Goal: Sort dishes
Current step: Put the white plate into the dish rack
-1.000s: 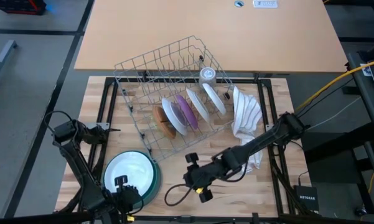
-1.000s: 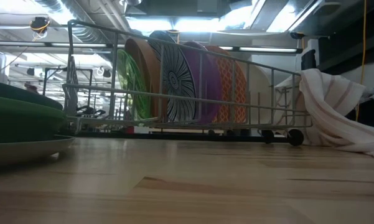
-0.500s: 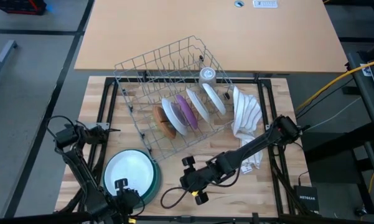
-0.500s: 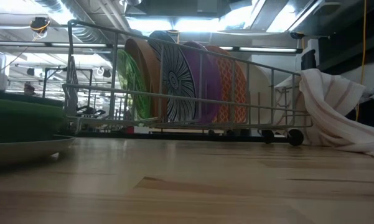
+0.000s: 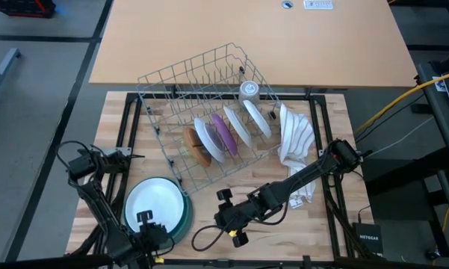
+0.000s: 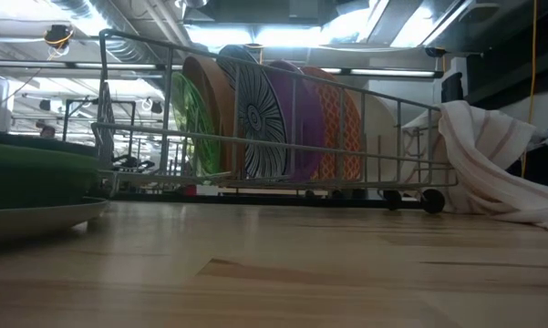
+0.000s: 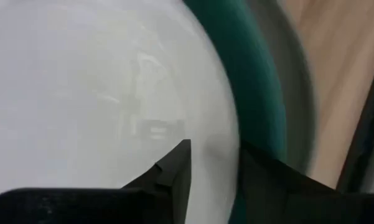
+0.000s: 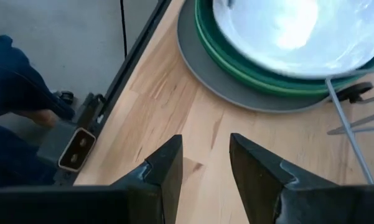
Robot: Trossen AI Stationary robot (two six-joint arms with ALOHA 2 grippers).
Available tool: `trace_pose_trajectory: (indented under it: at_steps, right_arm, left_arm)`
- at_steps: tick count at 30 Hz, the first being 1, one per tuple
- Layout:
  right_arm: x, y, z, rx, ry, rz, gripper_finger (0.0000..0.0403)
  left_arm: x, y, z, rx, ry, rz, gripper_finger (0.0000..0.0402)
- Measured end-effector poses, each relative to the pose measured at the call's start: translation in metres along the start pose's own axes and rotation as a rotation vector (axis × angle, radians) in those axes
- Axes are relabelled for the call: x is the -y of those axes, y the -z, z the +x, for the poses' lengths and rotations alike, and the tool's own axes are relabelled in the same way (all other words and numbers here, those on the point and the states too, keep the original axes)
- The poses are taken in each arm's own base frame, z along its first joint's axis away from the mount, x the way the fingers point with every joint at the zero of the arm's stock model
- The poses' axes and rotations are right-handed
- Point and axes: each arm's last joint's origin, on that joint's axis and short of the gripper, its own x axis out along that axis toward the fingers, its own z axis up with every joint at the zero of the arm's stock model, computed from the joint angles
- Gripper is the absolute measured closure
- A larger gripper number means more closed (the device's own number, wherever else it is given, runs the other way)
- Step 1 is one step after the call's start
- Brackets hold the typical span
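Observation:
A stack of dishes lies at the table's near left: a white plate (image 5: pixel 154 207) on top, teal and green ones (image 8: pixel 236 62) under it, and a grey plate (image 6: pixel 36 217) at the bottom. My left gripper (image 5: pixel 144 223) stands at the stack's near edge, pointing steeply down, part open around the white plate's rim. My right gripper (image 5: pixel 220 217) hangs open over bare wood to the right of the stack, with nothing between its fingers (image 8: pixel 205 168). Several more dishes (image 6: pixel 264 118) stand on edge in the grey wire rack (image 5: pixel 202 112). My left gripper has the white plate's near rim (image 7: pixel 227 146) between its two fingers, coming from above and slanting down. One finger (image 7: pixel 177 171) lies over the plate's inner face, the other (image 7: pixel 261 180) outside the rim, over the teal dish. The plate lies flat on the stack.
The rack stands aslant across the table's middle, a pale cup (image 5: pixel 249 90) at its far corner. A white striped cloth (image 5: pixel 295 138) lies heaped to its right, beside my right arm. Bare wood runs along the near edge. Something blue (image 8: pixel 9 93) shows beyond the table's edge.
My left gripper has sunk to the white plate, which still lies on the stack. My right gripper has sunk a little and gone toward the table's left edge, still open.

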Motion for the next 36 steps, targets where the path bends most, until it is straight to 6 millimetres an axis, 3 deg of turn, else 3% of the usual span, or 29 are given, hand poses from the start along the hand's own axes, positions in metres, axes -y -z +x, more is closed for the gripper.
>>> trace_pose_trajectory:
  at_steps: [10, 24, 30, 36]
  right_arm:
    - [0.0, -0.001, 0.0, 0.009, -0.002, -0.002, 0.0267]
    - [-0.001, -0.002, 0.0, 0.016, -0.023, 0.0, 0.0267]
    - [-0.001, -0.001, 0.0, 0.012, -0.038, 0.001, 0.0267]
    - [0.002, -0.007, 0.0, 0.066, -0.037, 0.011, 0.0267]
  left_arm:
    - [0.002, 0.0, -0.001, 0.001, 0.022, -0.002, 0.0328]
    - [0.01, 0.003, 0.022, 0.0, -0.051, -0.002, 0.0314]
    - [0.01, -0.002, 0.008, -0.017, -0.075, 0.005, 0.0373]
    - [0.009, -0.012, -0.02, -0.038, -0.116, 0.005, 0.0391]
